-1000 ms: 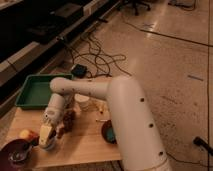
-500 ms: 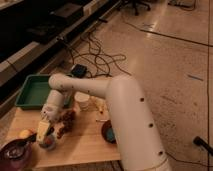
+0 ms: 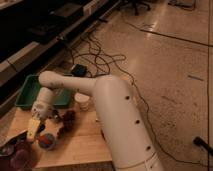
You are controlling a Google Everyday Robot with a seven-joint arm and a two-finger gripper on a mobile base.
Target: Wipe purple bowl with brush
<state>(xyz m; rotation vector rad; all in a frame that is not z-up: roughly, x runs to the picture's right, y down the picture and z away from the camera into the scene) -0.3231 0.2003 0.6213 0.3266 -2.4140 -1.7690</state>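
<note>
At the lower left edge of the frame sits the purple bowl (image 3: 14, 156), partly cut off, with something dark and indistinct lying in it. Just to its upper right the brush (image 3: 33, 128) reaches left over the bowl, pinched in the claw (image 3: 38, 120), which is near the bowl's rim but not over its middle. Behind them, at the left, the green tray (image 3: 24, 97) rests at the far edge of the worktop (image 3: 80, 145). A small round reddish object (image 3: 47, 141) lies just below and right of the brush, and a white cup (image 3: 81, 101) stands further right, beside the bulky white arm (image 3: 120, 115).

The wipe looks not yet begun. The risk is in the approach: coming down short would land the brush on the rim and tip or shove the bowl off the worktop's edge. A sideways sweep could also knock the round object. Whatever sits in the bowl may snag the head and twist it in the grip.
</note>
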